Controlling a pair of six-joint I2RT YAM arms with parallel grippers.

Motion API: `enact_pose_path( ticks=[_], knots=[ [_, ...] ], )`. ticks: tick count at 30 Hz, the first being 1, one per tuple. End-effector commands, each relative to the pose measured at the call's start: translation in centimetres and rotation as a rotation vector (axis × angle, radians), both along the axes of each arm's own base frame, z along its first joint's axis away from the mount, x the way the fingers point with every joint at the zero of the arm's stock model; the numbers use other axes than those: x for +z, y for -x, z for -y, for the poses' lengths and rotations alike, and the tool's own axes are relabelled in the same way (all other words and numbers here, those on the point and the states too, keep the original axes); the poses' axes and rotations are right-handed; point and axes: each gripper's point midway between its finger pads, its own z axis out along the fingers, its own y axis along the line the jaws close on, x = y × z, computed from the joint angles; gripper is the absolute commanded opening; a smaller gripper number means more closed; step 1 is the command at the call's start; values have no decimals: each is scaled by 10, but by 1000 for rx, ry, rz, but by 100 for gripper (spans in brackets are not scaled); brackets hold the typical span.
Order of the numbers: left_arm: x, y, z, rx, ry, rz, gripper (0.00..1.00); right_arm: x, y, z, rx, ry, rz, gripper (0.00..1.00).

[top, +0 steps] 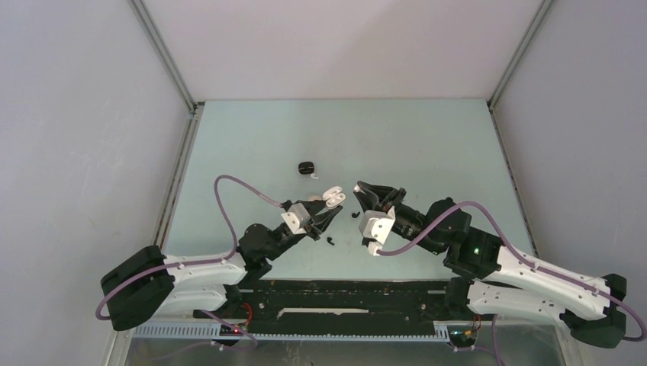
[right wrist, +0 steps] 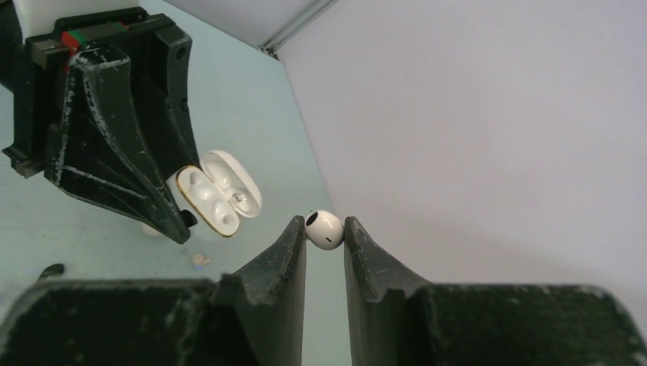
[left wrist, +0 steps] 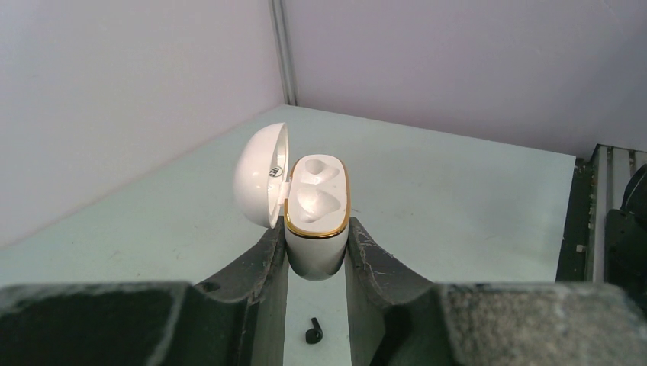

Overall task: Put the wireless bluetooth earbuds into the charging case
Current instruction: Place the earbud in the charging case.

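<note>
Right wrist: white earbud (right wrist: 326, 229) spans right claw (right wrist: 324, 235) crosswise — dark end leftward.

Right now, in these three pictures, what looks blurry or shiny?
Left wrist view: the case is crisp with a soft sheen on its lid, while the near ends of the fingers blur. Right wrist view: the white earbud is sharp, the fingers fuzzy. Top view: even light on the table, only faint shadows.
</note>
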Motion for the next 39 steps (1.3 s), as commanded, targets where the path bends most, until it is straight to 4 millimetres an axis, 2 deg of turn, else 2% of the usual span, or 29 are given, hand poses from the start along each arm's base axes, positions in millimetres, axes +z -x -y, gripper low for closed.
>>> enact_pose_path(
  ticks=[1, 17, 39],
  knots=[
    [30, 0, -7, 33, 86, 82, 0, 13, 2, -5, -4, -87, 49, 0],
    [32, 7, -7, 25, 86, 113, 1, -8, 8, -28, 58, -71, 56, 0],
    [33, 15, -8, 15, 82, 128, 1, -28, -1, -36, 36, -28, 13, 0]
  ],
)
